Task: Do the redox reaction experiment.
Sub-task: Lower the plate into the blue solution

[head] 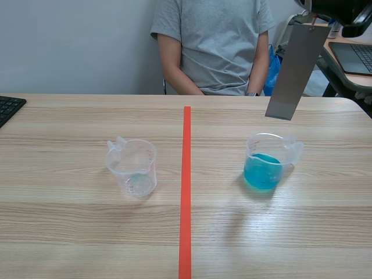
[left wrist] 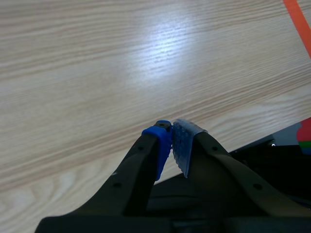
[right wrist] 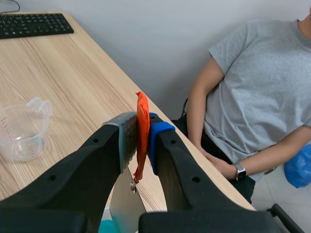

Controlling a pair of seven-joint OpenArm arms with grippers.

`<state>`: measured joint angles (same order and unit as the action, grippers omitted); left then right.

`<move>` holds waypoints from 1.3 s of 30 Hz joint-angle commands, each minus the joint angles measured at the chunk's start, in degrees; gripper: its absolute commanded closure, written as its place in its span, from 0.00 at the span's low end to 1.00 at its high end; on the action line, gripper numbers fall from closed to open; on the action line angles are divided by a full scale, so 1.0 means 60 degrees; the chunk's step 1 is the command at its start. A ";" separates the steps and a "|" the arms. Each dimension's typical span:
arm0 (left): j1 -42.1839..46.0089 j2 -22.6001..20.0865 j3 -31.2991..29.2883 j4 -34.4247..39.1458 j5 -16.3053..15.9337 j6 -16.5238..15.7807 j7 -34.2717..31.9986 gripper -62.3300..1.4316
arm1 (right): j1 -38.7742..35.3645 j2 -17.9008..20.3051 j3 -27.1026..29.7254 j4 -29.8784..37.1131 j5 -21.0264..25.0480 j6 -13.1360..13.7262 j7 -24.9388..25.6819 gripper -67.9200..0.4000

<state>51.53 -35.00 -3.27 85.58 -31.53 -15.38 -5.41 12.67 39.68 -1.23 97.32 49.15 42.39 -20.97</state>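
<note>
Right beaker (head: pixel 273 145): blue liquid (head: pixel 263 174); left beaker (head: pixel 132 165): looks empty. Left jaws closed, bare; right jaws clamp orange tab (right wrist: pixel 141 131).

Two clear plastic measuring cups stand on the table (head: pixel 70 232): one empty cup (head: pixel 131 167) and one cup of blue liquid (head: pixel 264 165). There is one grey metal plate (head: pixel 296 72) and one orange tab (right wrist: pixel 141 114). Two grippers show, the left gripper (left wrist: pixel 171 141) and the right gripper (right wrist: pixel 143 128), each with two fingers. One black keyboard (head: pixel 9 107) and one laptop (head: pixel 356 57) are in view. One person (head: pixel 212 46) sits across the table, wearing one wristwatch (right wrist: pixel 239 171). One orange-red tape line (head: pixel 185 192) crosses the tabletop.
</note>
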 commanded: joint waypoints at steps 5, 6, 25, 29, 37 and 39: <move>0.0200 0.0463 -0.0226 0.0058 -0.0040 -0.0033 -0.0095 0.90 | 0.0211 0.0142 0.0084 -0.0321 0.0091 0.0055 0.0379 0.98; 0.0193 0.0459 -0.0226 0.0058 -0.0040 -0.0025 -0.0080 0.90 | 0.0211 0.0124 0.0066 -0.0361 0.0091 0.0055 0.0412 0.98; 0.0055 0.0455 -0.0226 0.0062 -0.0066 0.0718 -0.0127 0.90 | 0.0215 -0.0066 -0.0798 -0.1490 -0.0940 0.0055 0.1537 0.98; 0.0058 0.0455 -0.0226 0.0062 -0.0066 0.0718 -0.0124 0.90 | 0.0215 -0.0291 -0.0951 -0.1708 -0.1421 0.0055 0.1785 0.98; 0.0058 0.0455 -0.0226 0.0062 -0.0066 0.0714 -0.0120 0.90 | 0.0215 -0.0678 -0.1282 -0.2433 -0.2222 0.0055 0.2280 0.98; 0.0058 0.0455 -0.0226 0.0062 -0.0066 0.0714 -0.0106 0.90 | 0.0215 -0.0812 -0.1366 -0.2703 -0.2481 0.0055 0.2470 0.98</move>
<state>51.75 -31.92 -4.27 85.58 -31.55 -10.72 -5.17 12.67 34.70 -9.30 81.19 33.78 42.35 -7.11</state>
